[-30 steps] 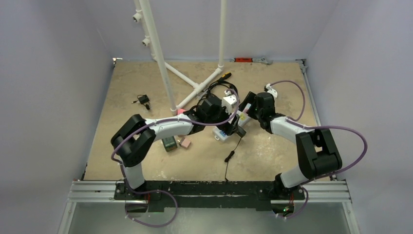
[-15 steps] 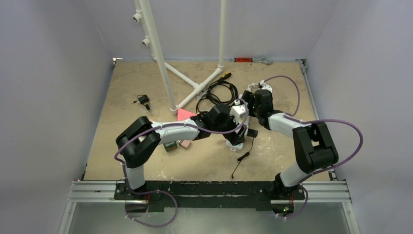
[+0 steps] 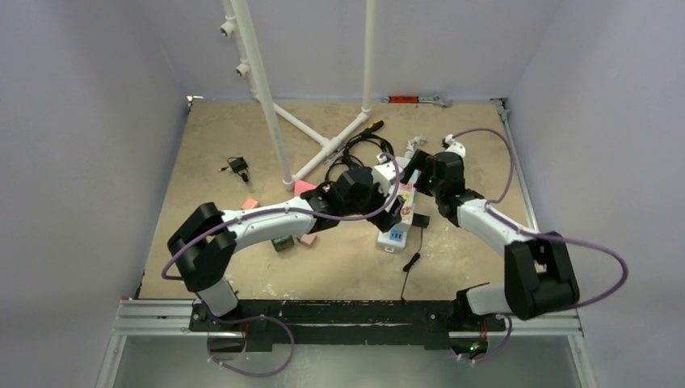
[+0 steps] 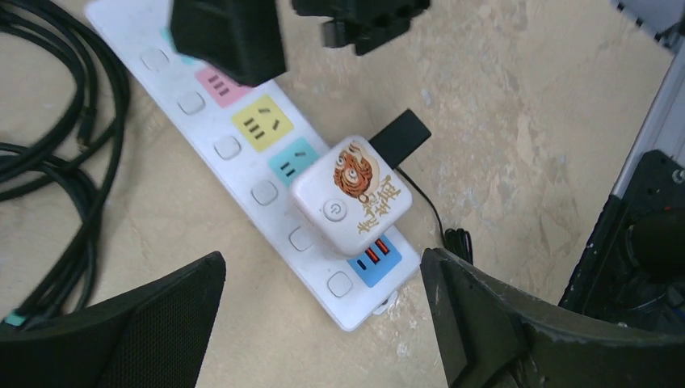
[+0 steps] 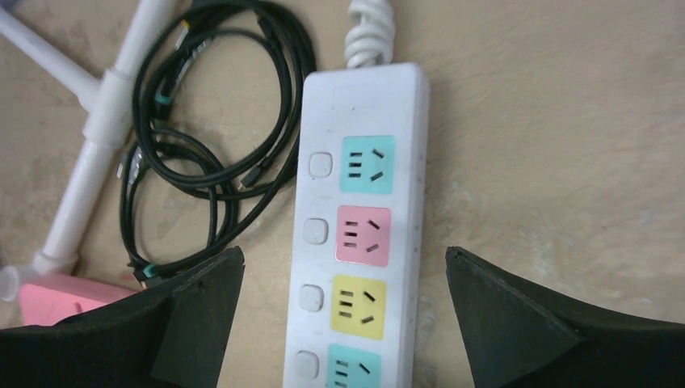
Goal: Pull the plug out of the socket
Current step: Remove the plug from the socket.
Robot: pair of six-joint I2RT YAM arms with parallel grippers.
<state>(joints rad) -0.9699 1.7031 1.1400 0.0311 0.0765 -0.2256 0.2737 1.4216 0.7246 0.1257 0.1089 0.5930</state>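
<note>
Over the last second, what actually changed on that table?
The power strip slid and swung, its near end going right, and the thin black cable went right with it. Both arms shifted above it, their elbows drawing back. Nothing was grabbed: the left pincer and right pincer are open. The tiger plug sits in the strip. The coiled cables and pipe stand stayed put.

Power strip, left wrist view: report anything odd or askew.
The tiger-print cube adapter sits plugged into the power strip, overhanging its edge and partly covering the blue USB panel. Nothing looks damaged.
</note>
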